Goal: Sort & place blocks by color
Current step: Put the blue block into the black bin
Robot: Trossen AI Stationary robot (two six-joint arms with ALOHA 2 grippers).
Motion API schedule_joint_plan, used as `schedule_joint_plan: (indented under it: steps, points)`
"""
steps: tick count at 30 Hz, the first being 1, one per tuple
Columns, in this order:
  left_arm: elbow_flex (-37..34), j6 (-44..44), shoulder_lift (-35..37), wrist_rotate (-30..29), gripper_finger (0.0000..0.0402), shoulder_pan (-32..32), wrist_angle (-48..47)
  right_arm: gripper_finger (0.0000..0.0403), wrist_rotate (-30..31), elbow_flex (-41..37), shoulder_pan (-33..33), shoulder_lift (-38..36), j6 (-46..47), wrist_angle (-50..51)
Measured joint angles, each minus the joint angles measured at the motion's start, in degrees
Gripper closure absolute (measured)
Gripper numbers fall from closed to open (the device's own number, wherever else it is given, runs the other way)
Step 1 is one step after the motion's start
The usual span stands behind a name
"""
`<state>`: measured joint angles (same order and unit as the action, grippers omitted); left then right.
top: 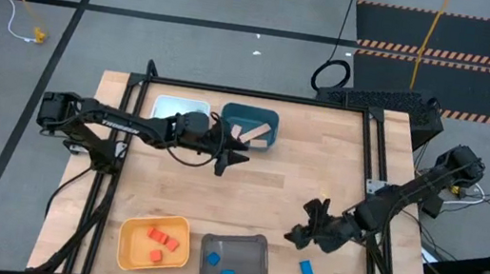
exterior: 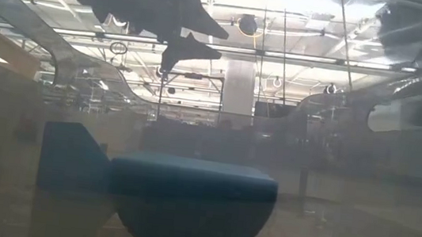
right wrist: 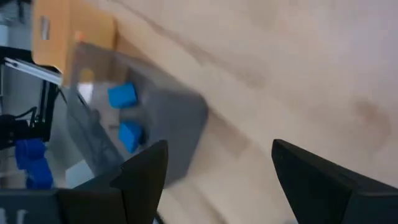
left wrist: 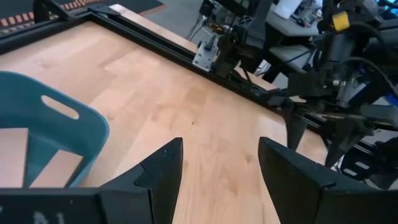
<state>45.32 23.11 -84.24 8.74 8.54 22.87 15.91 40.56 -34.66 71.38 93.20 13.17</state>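
High view: right gripper [top: 297, 233], jaws apart and empty, hovering beside the grey bin [top: 234, 258].
Left gripper [top: 234, 158], jaws apart, idling; the loose blue block [top: 306, 271] is risking a skewed pinch near the table edge.

The high view looks straight down on the whole table [top: 247, 190]; the low view, level, faces the grey bin close up, while the left wrist view shows the teal one.

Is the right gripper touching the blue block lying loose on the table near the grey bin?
Apart. In the high view, bare wood shows between the open right gripper and the loose blue block, which lies beside the grey bin.
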Motion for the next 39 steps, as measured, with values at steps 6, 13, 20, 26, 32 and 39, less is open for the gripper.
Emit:
schedule_joint_plan:
  steps: [6, 13, 20, 26, 32, 39]
  points:
    - [0.0, -0.28, -0.01, -0.05, 0.0193, -0.9, -0.25, 0.0126, -7.06, 0.0, -3.78, 4.37, 12.52, -1.07]
    - [0.0, -2.06, -0.01, -0.1, 0.0198, -2.02, -0.28, 0.0152, -19.04, 0.0, -6.06, 9.99, 23.73, -1.47]
    - [0.0, -4.31, -0.01, -0.17, 0.0198, -3.15, -0.73, 0.0209, -20.74, 0.0, -5.94, 10.72, 26.61, -1.81]
    - [0.0, -6.38, -0.01, -0.16, 0.0201, -3.46, -2.33, 0.0231, -20.64, 0.0, -5.9, 10.72, 26.78, -1.95]
    - [0.0, -6.54, -0.01, -0.14, 0.0202, -3.44, -3.73, 0.0232, -18.35, -0.01, -5.91, 10.72, 21.47, -1.85]
    - [0.0, -6.68, -0.01, -0.02, 0.0202, -3.44, -5.94, 0.0232, -19.19, -0.02, -4.14, 10.72, 23.57, -1.75]
